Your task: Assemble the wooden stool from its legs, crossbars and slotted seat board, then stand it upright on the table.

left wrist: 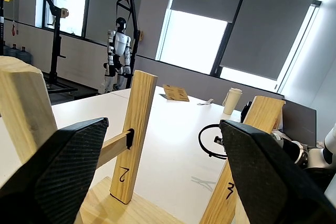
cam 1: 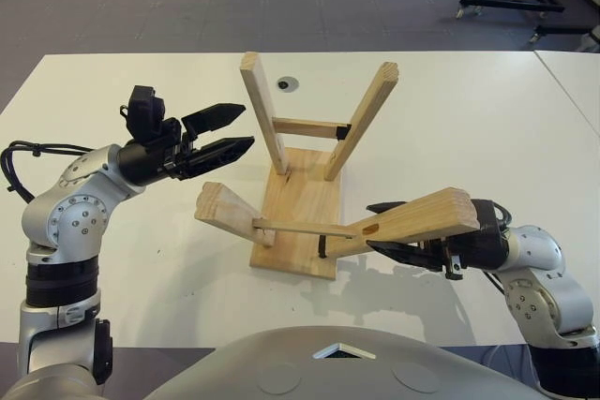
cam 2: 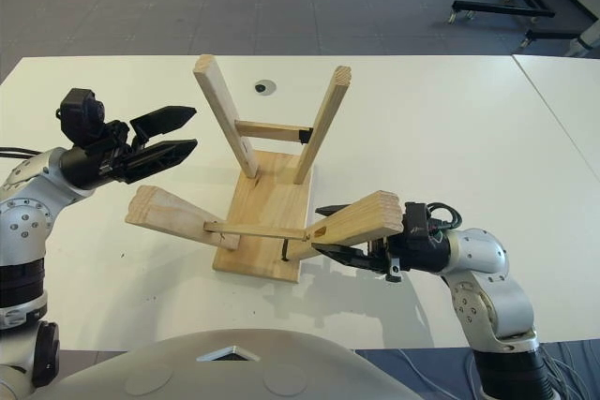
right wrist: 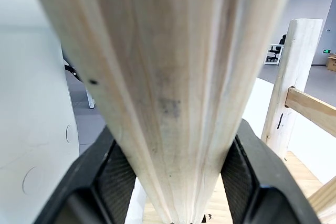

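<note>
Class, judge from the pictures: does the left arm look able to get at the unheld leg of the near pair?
Probably yes: the open left gripper hangs near the unheld leg, nothing between them; the right gripper holds only the other leg.

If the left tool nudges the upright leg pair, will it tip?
Likely tippy: the upright leg pair is tall on narrow feet on the seat board. Probably stiff, though; its crossbar ties both legs, so they'd lean together.

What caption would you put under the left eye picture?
Right gripper clamps a stool leg at the seat board while the open left gripper hovers.
</note>
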Tool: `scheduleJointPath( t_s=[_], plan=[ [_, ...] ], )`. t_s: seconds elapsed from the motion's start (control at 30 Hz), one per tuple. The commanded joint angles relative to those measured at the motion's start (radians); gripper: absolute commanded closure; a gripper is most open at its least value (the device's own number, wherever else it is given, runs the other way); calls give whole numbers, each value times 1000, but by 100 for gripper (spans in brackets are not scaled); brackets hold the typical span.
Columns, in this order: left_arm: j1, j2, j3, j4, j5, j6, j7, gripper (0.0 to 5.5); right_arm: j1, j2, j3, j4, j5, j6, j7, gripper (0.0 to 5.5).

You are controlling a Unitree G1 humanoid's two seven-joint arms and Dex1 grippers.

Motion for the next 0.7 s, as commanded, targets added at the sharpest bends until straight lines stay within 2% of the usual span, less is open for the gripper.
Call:
scheduleJointPath(
  t_s=[0.03, 0.23, 0.47, 0.7],
  plan=[
    [-2, 7, 7, -12, 2, 2, -1, 162, 21, -4, 10, 4, -24, -17, 0, 344],
    [6, 10, 8, -17, -1, 5, -6, 162, 22, -18, 12, -24, -40, -41, -23, 344],
    [35, 3, 14, -36, -5, 1, 4, 162, -7, -47, 9, -90, -51, 32, -135, 344],
    [38, -1, 11, -47, -12, 6, 15, 162, 12, -73, 33, -77, -70, 27, -101, 344]
  ],
)
